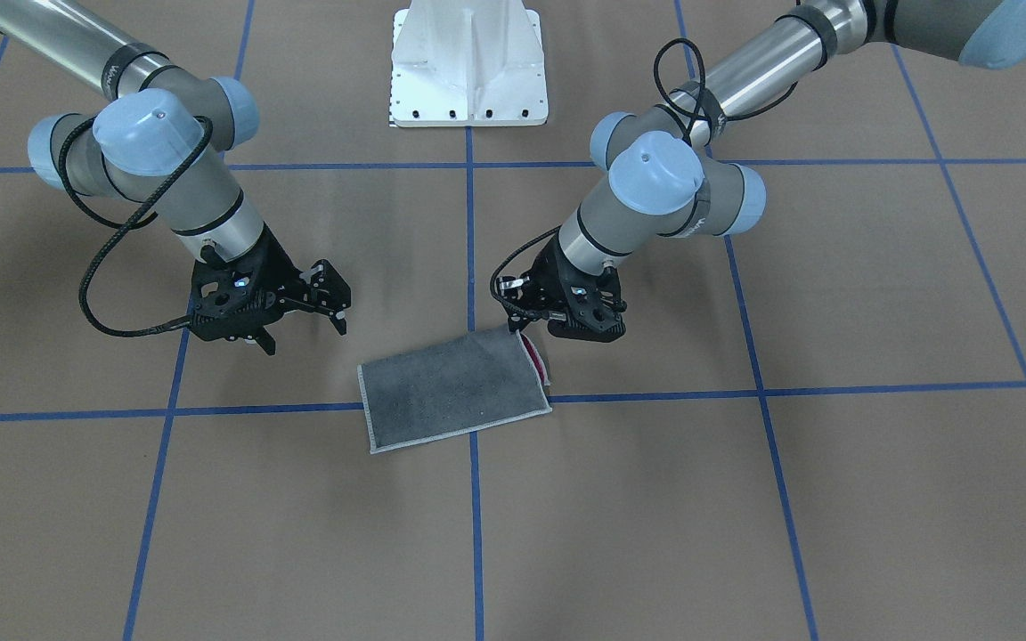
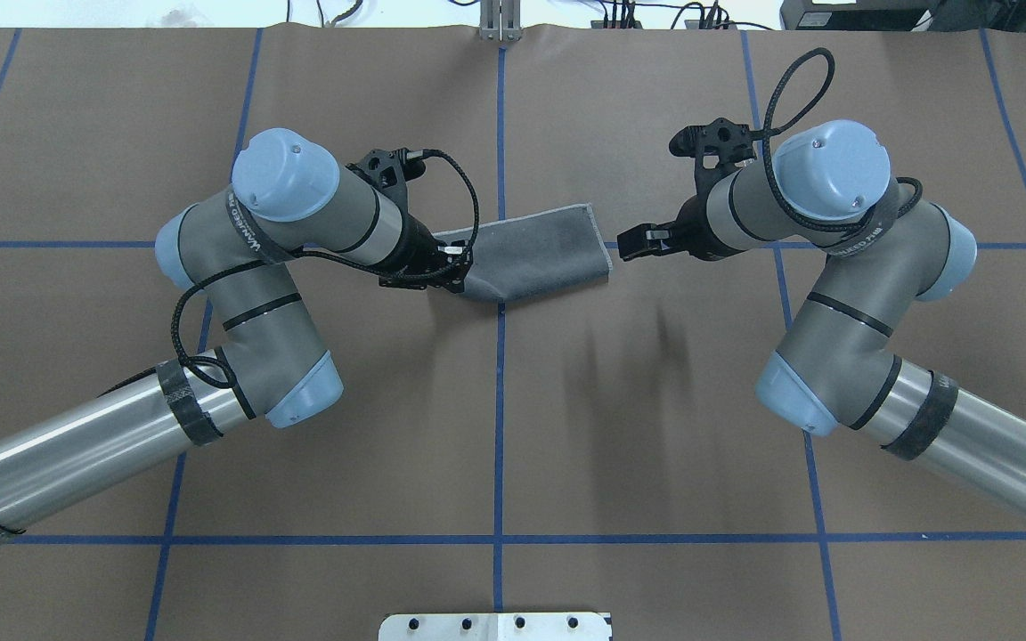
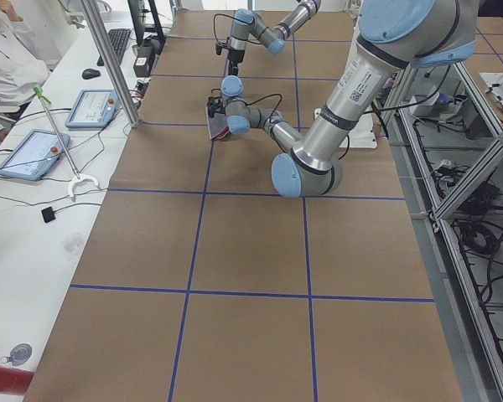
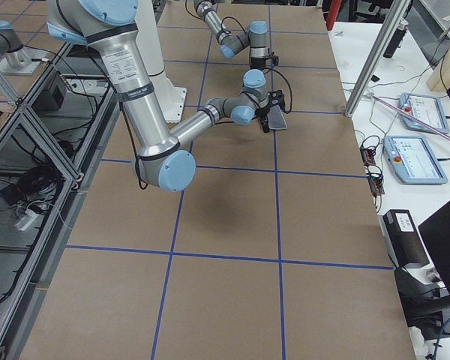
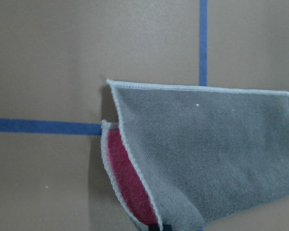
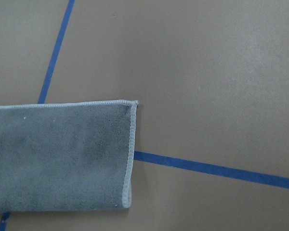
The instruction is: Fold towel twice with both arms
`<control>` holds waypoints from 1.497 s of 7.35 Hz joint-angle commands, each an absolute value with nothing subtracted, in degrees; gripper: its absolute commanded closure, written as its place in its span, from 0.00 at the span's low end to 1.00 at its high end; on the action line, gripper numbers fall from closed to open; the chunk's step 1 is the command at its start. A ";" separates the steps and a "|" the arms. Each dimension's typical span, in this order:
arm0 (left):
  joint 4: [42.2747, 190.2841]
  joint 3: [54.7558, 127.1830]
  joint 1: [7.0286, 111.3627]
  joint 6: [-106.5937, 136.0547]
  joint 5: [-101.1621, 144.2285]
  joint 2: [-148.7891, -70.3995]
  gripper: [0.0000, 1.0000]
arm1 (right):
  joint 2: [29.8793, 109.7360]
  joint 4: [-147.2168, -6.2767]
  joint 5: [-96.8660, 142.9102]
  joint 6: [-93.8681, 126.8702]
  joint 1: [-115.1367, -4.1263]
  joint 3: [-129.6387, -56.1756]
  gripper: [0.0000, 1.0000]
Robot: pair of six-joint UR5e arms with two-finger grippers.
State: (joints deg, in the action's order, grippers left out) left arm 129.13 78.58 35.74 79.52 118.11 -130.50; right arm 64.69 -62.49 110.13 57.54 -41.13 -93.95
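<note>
The towel (image 1: 455, 392) sits folded once, dark grey face outward. One corner is caught in the left gripper (image 1: 533, 331), whose fingers are pressed together on the cloth and hold that corner raised off the table (image 1: 745, 499). Right at the pinch the two layers gape. The pink inner face (image 5: 127, 187) shows there between the upper layer's light grey stitched border (image 5: 130, 149) and the lower layer's. Away from this claw the cloth slopes down and then lies flat on the brown surface, spanning a crossing of the blue tape lines (image 1: 655, 396). Its short end farthest from the pinch is straight, the two layers lined up edge on edge.

Near that far end, apart from the cloth and touching nothing, hangs the right gripper (image 1: 304, 328). Its two fingers are spread wide with only air between them.

Behind each claw comes a grey wrist with light blue caps and a looping black cable. The left arm (image 2: 246, 294) and the right arm (image 2: 842, 294) bend outward at the elbow, away from the cloth. Their silver tubes run back toward the white pedestal base (image 1: 468, 62) on the robot's side of the table.

Beyond the claws, opposite the base, a white bench (image 3: 17, 251) edges the table. Two tablets (image 3: 88, 107) lie on it, and a person's white sleeve (image 3: 8, 63) shows beside it.
</note>
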 commanded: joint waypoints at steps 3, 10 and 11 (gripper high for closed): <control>128.94 82.00 29.89 81.91 114.00 -130.60 1.00 | 64.69 -62.49 110.13 57.57 -41.22 -94.22 0.02; 128.41 81.48 20.75 84.18 108.47 -134.37 1.00 | 64.42 -62.49 110.13 58.10 -41.13 -94.57 0.02; 127.54 80.78 20.31 84.29 108.02 -135.69 1.00 | 64.42 -62.49 110.13 58.18 -41.13 -94.57 0.02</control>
State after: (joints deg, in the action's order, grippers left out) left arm 128.25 81.54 21.26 83.61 108.92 -134.20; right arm 64.43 -62.49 110.13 58.09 -41.13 -94.56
